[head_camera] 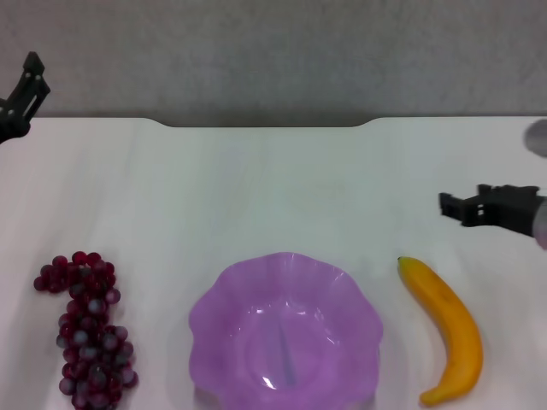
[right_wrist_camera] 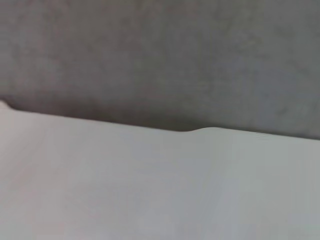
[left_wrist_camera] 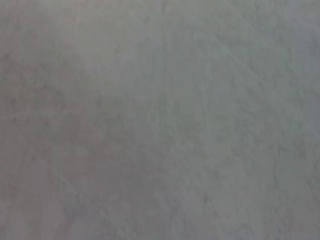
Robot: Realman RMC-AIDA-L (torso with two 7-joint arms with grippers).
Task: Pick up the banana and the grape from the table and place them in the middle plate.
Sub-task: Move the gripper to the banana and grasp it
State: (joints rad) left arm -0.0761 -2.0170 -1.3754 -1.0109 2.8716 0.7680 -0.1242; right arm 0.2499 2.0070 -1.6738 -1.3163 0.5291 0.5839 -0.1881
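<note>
The banana [head_camera: 449, 329] lies on the white table [head_camera: 273, 188] at the front right, with its greenish tip pointing away from me. The grape [head_camera: 90, 333] bunch lies at the front left. The light-purple middle plate [head_camera: 205, 307] stands between them, with nothing in it. My right gripper [head_camera: 457, 207] hovers at the right edge, just beyond the banana's far tip and apart from it. My left gripper [head_camera: 28, 84] is raised at the far left, well away from the grape. The right wrist view shows only the bare table [right_wrist_camera: 150, 190] and the grey wall.
The table's notched far edge [head_camera: 265, 125] runs before a grey wall [head_camera: 273, 51]. The left wrist view shows only a grey surface [left_wrist_camera: 160, 120]. The right wrist view shows the table edge [right_wrist_camera: 200, 130] against the wall.
</note>
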